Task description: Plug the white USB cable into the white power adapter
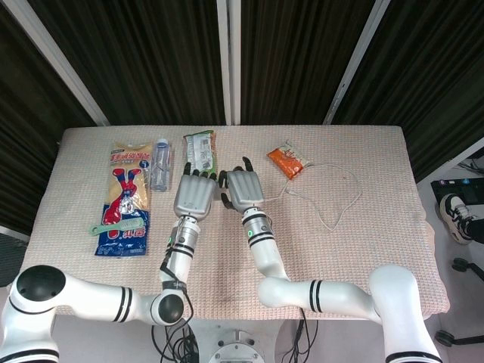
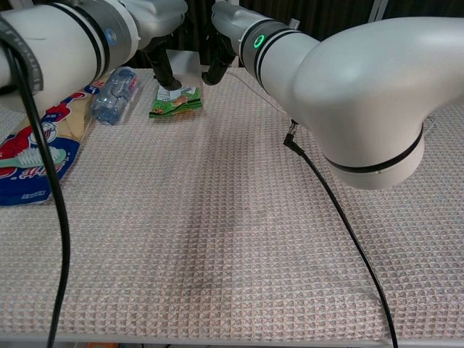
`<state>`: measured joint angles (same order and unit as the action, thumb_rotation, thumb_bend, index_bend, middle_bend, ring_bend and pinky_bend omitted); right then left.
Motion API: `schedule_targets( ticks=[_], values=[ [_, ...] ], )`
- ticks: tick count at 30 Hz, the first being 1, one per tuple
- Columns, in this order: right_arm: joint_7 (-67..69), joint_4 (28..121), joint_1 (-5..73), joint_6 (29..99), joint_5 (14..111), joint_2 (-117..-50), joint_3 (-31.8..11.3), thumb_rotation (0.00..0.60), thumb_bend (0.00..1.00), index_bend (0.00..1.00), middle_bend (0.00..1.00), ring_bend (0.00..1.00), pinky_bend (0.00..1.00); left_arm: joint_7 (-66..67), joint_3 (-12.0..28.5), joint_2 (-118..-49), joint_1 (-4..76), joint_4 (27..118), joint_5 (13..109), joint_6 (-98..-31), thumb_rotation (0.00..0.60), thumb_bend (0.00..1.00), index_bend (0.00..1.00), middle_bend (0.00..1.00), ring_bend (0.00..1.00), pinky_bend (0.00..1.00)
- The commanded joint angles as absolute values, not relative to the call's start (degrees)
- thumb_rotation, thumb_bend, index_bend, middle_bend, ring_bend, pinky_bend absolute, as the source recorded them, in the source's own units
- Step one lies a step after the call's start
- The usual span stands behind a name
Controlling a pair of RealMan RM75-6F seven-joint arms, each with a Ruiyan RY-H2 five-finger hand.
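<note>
Left hand (image 1: 193,197) and right hand (image 1: 243,189) lie side by side mid-table, what each grips hidden (cannot tell). The white USB cable (image 1: 333,198) loops at 3 o'clock — table (image 1: 363,257) edge beyond

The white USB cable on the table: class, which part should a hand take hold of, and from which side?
Probably the end of the white USB cable nearest the right hand, pinched from above: it lies flat on the cloth, and its loose loop further right would just flop.
</note>
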<state>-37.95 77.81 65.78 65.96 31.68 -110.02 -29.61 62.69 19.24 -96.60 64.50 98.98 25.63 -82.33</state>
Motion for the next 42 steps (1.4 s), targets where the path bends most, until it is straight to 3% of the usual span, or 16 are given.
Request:
schedule_targets(
  ticks=[1, 4, 9, 14, 19, 23, 27, 42],
  values=[
    [-37.74, 77.87, 65.63, 66.17, 31.77, -110.10, -29.59, 0.600, 0.40, 0.61, 0.49, 0.29, 0.00, 62.77, 19.37, -96.69, 64.44, 98.98, 25.54, -82.35, 0.589, 0.34, 0.46, 0.48, 0.30, 0.14],
    [-37.72, 78.23, 65.40, 66.12, 31.94, -109.83, -29.36, 0.600, 0.36, 0.56, 0.48, 0.29, 0.00, 62.57, 19.52, -96.52, 64.20, 99.19, 25.49, -82.16, 0.591, 0.34, 0.46, 0.48, 0.30, 0.14],
    [-38.04, 79.03, 65.18, 66.28, 32.18, -109.27, -29.10, 0.600, 0.23, 0.36, 0.44, 0.27, 0.00, 62.32, 19.65, -96.12, 63.91, 99.67, 25.93, -82.15, 0.591, 0.34, 0.46, 0.48, 0.30, 0.14],
    [-38.17, 79.31, 64.94, 66.59, 32.45, -108.85, -28.91, 0.600, 0.22, 0.33, 0.44, 0.27, 0.00, 62.24, 19.73, -95.73, 63.66, 100.18, 25.84, -81.83, 0.594, 0.34, 0.46, 0.48, 0.30, 0.14],
    [-37.82, 79.45, 64.45, 66.62, 32.45, -108.37, -28.87, 0.600, 0.24, 0.34, 0.44, 0.27, 0.00, 61.90, 19.84, -95.30, 63.38, 100.20, 25.66, -81.33, 0.593, 0.34, 0.46, 0.48, 0.30, 0.14],
    [-37.64, 79.56, 64.19, 66.67, 32.64, -108.19, -28.66, 0.600, 0.32, 0.46, 0.44, 0.27, 0.00, 61.66, 20.01, -95.03, 63.27, 100.15, 25.45, -80.93, 0.592, 0.34, 0.46, 0.48, 0.30, 0.14],
    [-37.50, 79.23, 64.12, 66.55, 32.58, -108.36, -28.54, 0.600, 0.33, 0.52, 0.44, 0.28, 0.00, 61.65, 20.05, -94.93, 63.33, 100.13, 25.44, -80.76, 0.591, 0.34, 0.46, 0.48, 0.30, 0.14],
    [-35.90, 77.93, 64.00, 66.43, 32.90, -109.47, -29.03, 0.600, 0.34, 0.58, 0.45, 0.29, 0.00, 61.34, 20.78, -94.89, 63.58, 99.23, 24.07, -80.03, 0.593, 0.34, 0.46, 0.48, 0.30, 0.15]
  ],
)
